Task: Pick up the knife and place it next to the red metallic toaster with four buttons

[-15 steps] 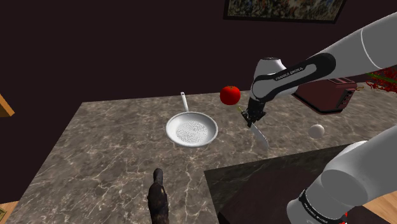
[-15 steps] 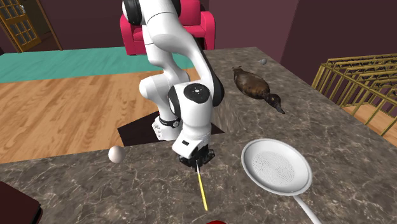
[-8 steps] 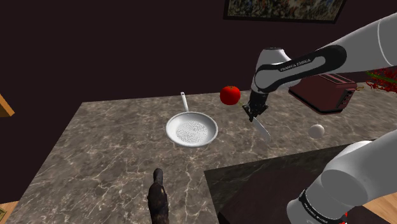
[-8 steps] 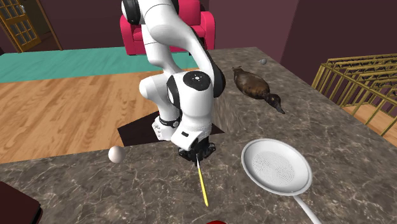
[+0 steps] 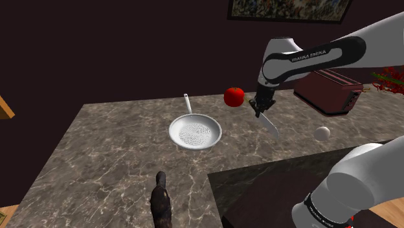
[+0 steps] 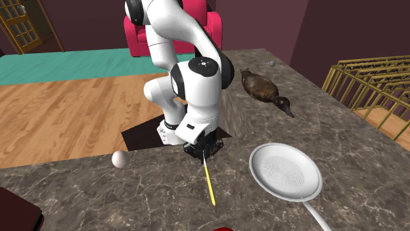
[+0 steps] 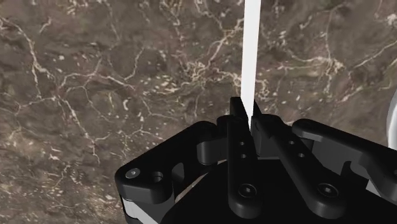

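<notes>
My black gripper (image 5: 261,107) is shut on the handle of the knife (image 5: 271,127). It holds the knife in the air above the marble counter (image 5: 116,155), blade slanting down. The dark red toaster (image 5: 327,91) stands at the counter's back corner, to the shoulder view's right of the gripper and clear of the knife. From the second exterior view the gripper (image 6: 202,151) shows the knife (image 6: 209,186) edge-on as a thin yellowish line. In the wrist view the pale blade (image 7: 250,51) runs straight out from between the clasped fingers (image 7: 236,121).
A white pan (image 5: 195,131) lies mid-counter, with a red round fruit (image 5: 234,96) behind it near the gripper. A white ball (image 5: 322,133) sits in front of the toaster. A brown duck figure (image 5: 160,201) rests near the front edge. My dark stand (image 5: 265,194) fills the lower right.
The gripper has risen and moved toward the shoulder view's right, nearer the toaster, carrying the knife. Nothing else on the counter moved.
</notes>
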Robot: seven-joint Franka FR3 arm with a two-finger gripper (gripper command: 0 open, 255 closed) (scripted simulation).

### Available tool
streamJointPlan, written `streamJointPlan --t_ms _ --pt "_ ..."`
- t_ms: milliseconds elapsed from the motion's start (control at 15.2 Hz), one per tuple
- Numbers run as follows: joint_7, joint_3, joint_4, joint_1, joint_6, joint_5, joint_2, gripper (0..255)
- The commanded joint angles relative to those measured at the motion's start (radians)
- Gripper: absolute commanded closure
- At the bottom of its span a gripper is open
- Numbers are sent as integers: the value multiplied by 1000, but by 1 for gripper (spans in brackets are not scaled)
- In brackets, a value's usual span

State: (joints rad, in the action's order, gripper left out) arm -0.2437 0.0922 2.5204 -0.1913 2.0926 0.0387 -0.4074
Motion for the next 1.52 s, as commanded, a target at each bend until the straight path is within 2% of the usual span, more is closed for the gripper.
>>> streamJointPlan --t_ms 0,1452 --pt "0 0 -20 0 -32 0 -12 255" --pt "-1 -10 -274 2 -341 -4 -67 255"
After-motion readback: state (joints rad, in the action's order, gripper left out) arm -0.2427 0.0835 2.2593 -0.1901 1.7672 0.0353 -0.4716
